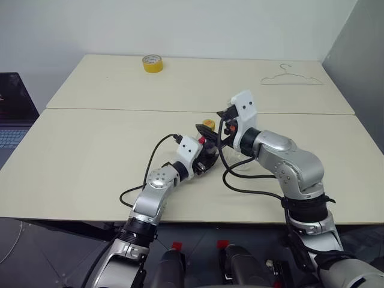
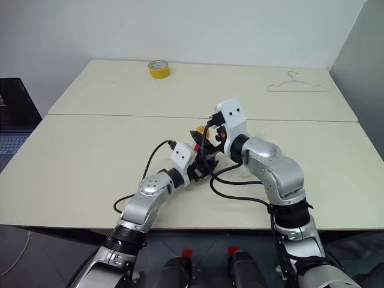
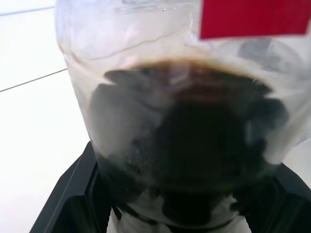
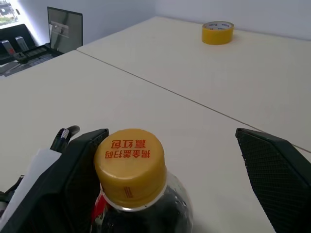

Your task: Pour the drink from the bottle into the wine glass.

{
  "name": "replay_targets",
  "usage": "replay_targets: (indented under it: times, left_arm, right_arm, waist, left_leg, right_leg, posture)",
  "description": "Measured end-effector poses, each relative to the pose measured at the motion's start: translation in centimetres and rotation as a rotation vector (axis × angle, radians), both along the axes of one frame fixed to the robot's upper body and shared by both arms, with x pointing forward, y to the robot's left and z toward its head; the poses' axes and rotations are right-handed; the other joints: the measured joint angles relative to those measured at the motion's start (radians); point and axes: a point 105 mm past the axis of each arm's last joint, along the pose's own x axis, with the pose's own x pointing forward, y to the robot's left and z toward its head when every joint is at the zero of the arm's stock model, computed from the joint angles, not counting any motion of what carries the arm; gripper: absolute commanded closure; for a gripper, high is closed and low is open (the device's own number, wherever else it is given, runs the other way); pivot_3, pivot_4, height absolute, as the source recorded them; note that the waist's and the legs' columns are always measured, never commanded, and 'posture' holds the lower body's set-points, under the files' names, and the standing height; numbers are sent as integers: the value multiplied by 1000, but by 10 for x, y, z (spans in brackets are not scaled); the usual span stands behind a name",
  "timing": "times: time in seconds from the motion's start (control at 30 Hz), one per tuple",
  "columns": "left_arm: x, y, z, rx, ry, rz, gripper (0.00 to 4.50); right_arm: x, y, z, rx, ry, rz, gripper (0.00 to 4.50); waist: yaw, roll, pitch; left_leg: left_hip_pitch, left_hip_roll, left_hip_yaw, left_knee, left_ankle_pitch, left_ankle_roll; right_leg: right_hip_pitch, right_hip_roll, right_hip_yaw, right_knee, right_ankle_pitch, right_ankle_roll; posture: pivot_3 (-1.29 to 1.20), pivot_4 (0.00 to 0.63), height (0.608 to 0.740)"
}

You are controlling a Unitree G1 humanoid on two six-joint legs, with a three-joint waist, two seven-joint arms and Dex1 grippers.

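Middle of the cream desk [image 1: 90, 180]: left hand [image 1: 207, 157] clamped around the belly of the bottle [image 3: 184, 126], black fingers [image 3: 68, 204] pressed to both sides, dark drink [image 3: 194, 145] filling the lower body beneath the red label [image 3: 252, 17]. Bottle upright, yellow cap [image 4: 130, 162] still screwed on. Just above, right hand [image 1: 226, 129] spread wide, fingers [image 4: 277, 170] flanking the cap, gripping nothing. Partly hidden behind the right forearm, the wine glass [image 1: 240, 161], standing on the desk. Farther back, a yellow tape roll [image 1: 152, 63] and a wire hanger [image 1: 291, 78].
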Motion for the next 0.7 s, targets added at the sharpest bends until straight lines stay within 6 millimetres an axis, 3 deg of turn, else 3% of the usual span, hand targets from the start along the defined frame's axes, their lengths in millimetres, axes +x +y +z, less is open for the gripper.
replay_targets:
  times: [0.2, 0.4, 0.7]
  left_arm:
    - [0, 3, -1, -5, 2, 6, 1256]
    - [0, 3, -1, -9, 4, 7, 1256]
    - [0, 2, -1, -16, 5, 9, 1256]
  right_arm:
    - [-7, -2, 4, 36, -2, 40, 39]
    - [-8, 24, 8, 60, -18, 76, 39]
    - [9, 38, 1, 80, -11, 28, 39]
  waist:
    - [-2, 0, 0]
    - [-2, 0, 0]
    - [-1, 0, 0]
  left_leg:
    - [0, 0, 0, 0, 0, 0]
    - [0, 1, 0, 0, 0, 0]
    - [0, 0, 0, 0, 0, 0]
  right_leg:
    - [0, 0, 0, 0, 0, 0]
    - [0, 1, 0, 0, 0, 0]
    - [0, 0, 0, 0, 0, 0]
  posture:
    - [0, 150, 740]
    - [0, 150, 740]
    - [0, 150, 740]
